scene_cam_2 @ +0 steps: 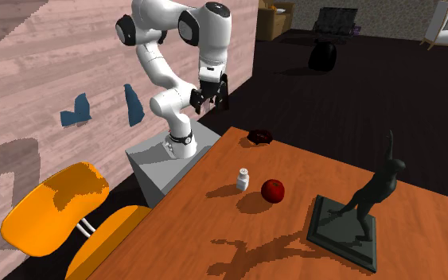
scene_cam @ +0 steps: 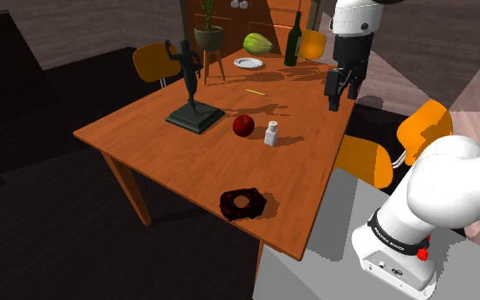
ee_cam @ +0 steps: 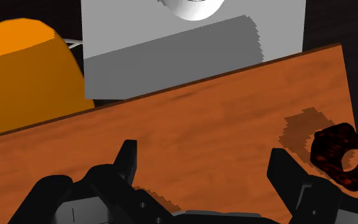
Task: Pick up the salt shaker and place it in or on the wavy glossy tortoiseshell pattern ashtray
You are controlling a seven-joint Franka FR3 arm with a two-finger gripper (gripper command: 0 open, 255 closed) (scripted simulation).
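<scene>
Two black fingers [ee_cam: 125,167] stand spread with nothing between, my jaws hanging empty over the reddish-brown wooden counter [scene_cam: 170,162]. Nearby lies the wavy dark red-and-black ring ashtray [ee_cam: 339,156]. Farther off, well apart from me, the small white capped salt shaker [scene_cam: 271,134] stands by a red apple [scene_cam: 243,125]; the approach is my step, I judge, and next I must cross over it and descend

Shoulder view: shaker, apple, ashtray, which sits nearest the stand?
The dark red-and-black ring-shaped ashtray, alone near the edge of the table by the grey stand. The white shaker and red apple stand side by side farther in.
</scene>
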